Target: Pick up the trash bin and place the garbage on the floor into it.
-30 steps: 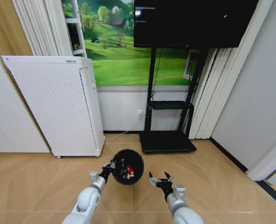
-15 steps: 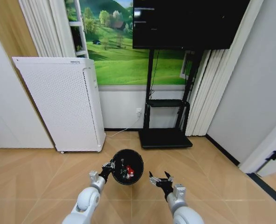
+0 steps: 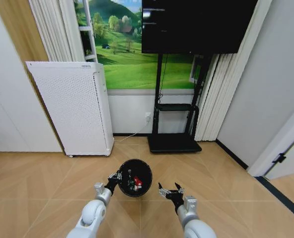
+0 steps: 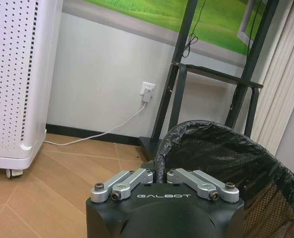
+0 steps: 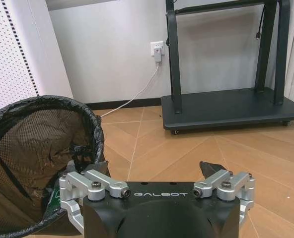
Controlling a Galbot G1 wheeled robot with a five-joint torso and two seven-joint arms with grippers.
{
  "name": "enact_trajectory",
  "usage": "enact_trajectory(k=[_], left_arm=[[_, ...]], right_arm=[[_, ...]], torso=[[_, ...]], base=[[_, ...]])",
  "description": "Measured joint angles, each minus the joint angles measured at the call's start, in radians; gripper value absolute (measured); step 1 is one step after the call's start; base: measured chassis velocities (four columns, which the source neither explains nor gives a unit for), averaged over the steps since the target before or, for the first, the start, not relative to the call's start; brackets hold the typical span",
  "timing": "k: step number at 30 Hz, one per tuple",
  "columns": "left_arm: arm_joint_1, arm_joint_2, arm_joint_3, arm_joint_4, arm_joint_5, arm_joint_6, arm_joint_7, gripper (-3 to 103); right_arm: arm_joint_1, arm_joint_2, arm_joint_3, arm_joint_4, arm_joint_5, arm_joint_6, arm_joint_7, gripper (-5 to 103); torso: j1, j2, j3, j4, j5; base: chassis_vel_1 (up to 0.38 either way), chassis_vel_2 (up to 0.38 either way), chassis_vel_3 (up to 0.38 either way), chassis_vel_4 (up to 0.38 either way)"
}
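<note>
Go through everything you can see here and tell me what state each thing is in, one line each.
Trash bin: held off the floor by its rim, lined with a black bag.
Garbage: inside the bin, red-and-white pieces visible.
Left gripper: shut on the bin's rim.
Right gripper: open, empty, beside the bin.
White appliance: upright against the wall.
Plug: in the wall socket.
TV: screen dark.

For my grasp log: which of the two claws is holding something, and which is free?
The left claw grips the black trash bin by its rim; the right claw is open and free.
</note>
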Motion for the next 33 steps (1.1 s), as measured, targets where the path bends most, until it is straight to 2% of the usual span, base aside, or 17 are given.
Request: enact_trajectory(k=[6, 12, 13, 14, 15, 16, 17, 18, 20, 21, 23, 24, 25, 33], left_arm=[[0.002, -0.002, -0.004, 0.0, 0.0, -0.001, -0.001, 7], [0.016, -0.017, -0.036, -0.005, -0.007, -0.002, -0.038, 7], [0.02, -0.024, -0.048, -0.01, -0.011, -0.002, -0.065, 7], [0.025, -0.039, -0.08, -0.026, -0.018, 0.004, -0.153, 7], [0.025, -0.043, -0.097, -0.036, -0.023, 0.012, -0.205, 7], [0.025, -0.043, -0.097, -0.036, -0.023, 0.012, -0.205, 7], [0.024, -0.047, -0.12, -0.043, -0.035, 0.017, -0.266, 7], [0.024, -0.047, -0.12, -0.043, -0.035, 0.017, -0.266, 7], [0.022, -0.047, -0.159, -0.047, -0.07, 0.025, -0.345, 7], [0.022, -0.047, -0.159, -0.047, -0.07, 0.025, -0.345, 7], [0.025, -0.044, -0.196, -0.05, -0.118, 0.029, -0.394, 7], [0.025, -0.044, -0.196, -0.05, -0.118, 0.029, -0.394, 7], [0.033, -0.041, -0.23, -0.046, -0.153, 0.029, -0.415, 7], [0.062, -0.044, -0.325, -0.023, -0.246, 0.029, -0.436, 7]], right_arm=[[0.0, 0.002, -0.002, -0.009, -0.013, 0.018, -0.002, 100], [0.001, 0.005, 0.0, -0.021, -0.014, 0.027, -0.003, 100], [0.002, 0.005, 0.001, -0.024, -0.014, 0.028, -0.003, 100], [0.007, 0.005, 0.005, -0.031, -0.014, 0.028, -0.003, 100], [0.011, 0.005, 0.007, -0.034, -0.014, 0.028, -0.003, 100], [0.011, 0.005, 0.007, -0.034, -0.014, 0.028, -0.003, 100], [0.014, 0.004, 0.008, -0.037, -0.013, 0.028, -0.002, 100], [0.014, 0.004, 0.008, -0.037, -0.013, 0.028, -0.002, 100], [0.019, 0.004, 0.008, -0.042, -0.012, 0.029, -0.001, 100], [0.019, 0.004, 0.008, -0.042, -0.012, 0.029, -0.001, 100], [0.022, 0.003, 0.008, -0.044, -0.009, 0.028, -0.001, 100], [0.022, 0.003, 0.008, -0.044, -0.009, 0.028, -0.001, 100], [0.023, 0.003, 0.008, -0.047, -0.007, 0.027, 0.0, 100], [0.027, 0.002, 0.009, -0.058, -0.006, 0.025, 0.003, 100]], torso=[[0.0, 0.0, 0.0, -0.0002, -0.0001], [0.0, 0.0, 0.0, 0.0001, -0.0001], [0.0, 0.0, 0.0, 0.0001, 0.0001], [0.0, 0.0, 0.0, 0.0, -0.0003], [0.0, 0.0, 0.0, 0.0, 0.0], [0.0, 0.0, 0.0, 0.0, 0.0], [0.0, 0.0, 0.0, 0.0, 0.0], [0.0, 0.0, 0.0, 0.0, 0.0], [0.0, 0.0, 0.0, 0.0001, 0.0], [0.0, 0.0, 0.0, 0.0001, 0.0], [0.0, 0.0, 0.0, 0.0, -0.0001], [0.0, 0.0, 0.0, 0.0, -0.0001], [0.0, 0.0, 0.0, 0.0, -0.0002], [0.0, 0.0, 0.0, 0.0001, -0.0001]], base=[[0.105, -0.11, -0.124, 0.115], [0.035, -0.017, -0.025, 0.035], [0.0, 0.0, 0.0, 0.0], [0.0, 0.0, 0.0, 0.0], [0.0, 0.0, 0.0, 0.0], [0.0, 0.0, 0.0, 0.0], [0.0, 0.0, 0.0, 0.0], [0.0, 0.0, 0.0, 0.0], [0.0, 0.0, 0.0, 0.0], [0.0, 0.0, 0.0, 0.0], [0.0, 0.0, 0.0, 0.0], [0.0, 0.0, 0.0, 0.0], [0.0, 0.0, 0.0, 0.0], [0.0, 0.0, 0.0, 0.0]])
